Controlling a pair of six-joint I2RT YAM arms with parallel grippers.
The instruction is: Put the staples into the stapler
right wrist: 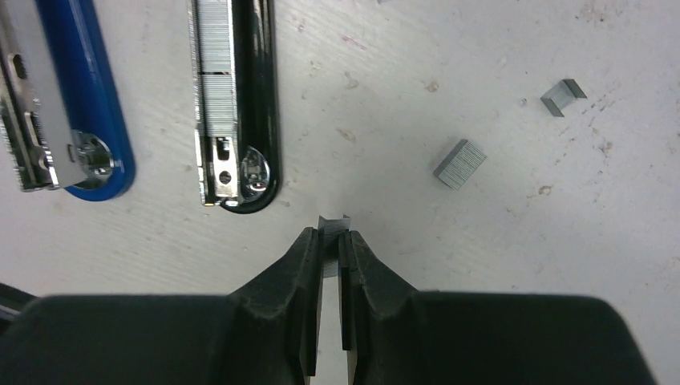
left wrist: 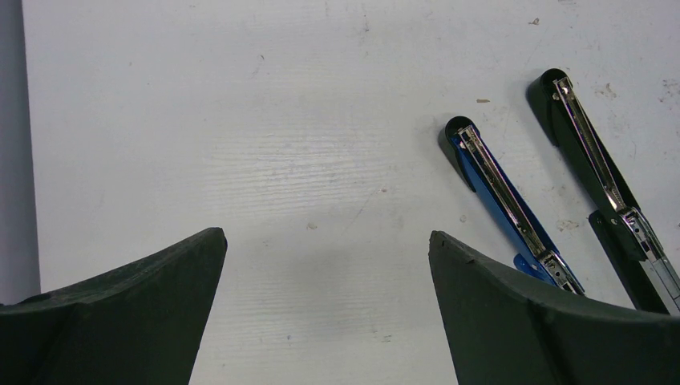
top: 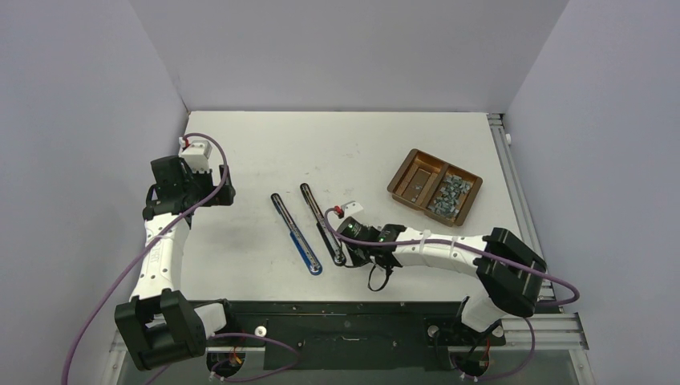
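Two staplers lie opened flat mid-table: a blue stapler (top: 297, 234) and a black stapler (top: 319, 220). In the right wrist view the black stapler (right wrist: 255, 96) has a row of staples (right wrist: 213, 60) in its channel, and the blue stapler (right wrist: 76, 96) lies to its left. My right gripper (right wrist: 330, 239) is shut on a small staple strip (right wrist: 334, 224), just off the black stapler's near end; it is hidden in the top view (top: 350, 255). My left gripper (left wrist: 325, 239) is open and empty over bare table, left of both staplers.
A brown two-compartment tray (top: 394, 186) at the back right holds several staple blocks (top: 449, 196) in its right compartment. Two loose staple blocks (right wrist: 460, 164) (right wrist: 563, 97) lie on the table right of the black stapler. Walls close the left, back and right sides.
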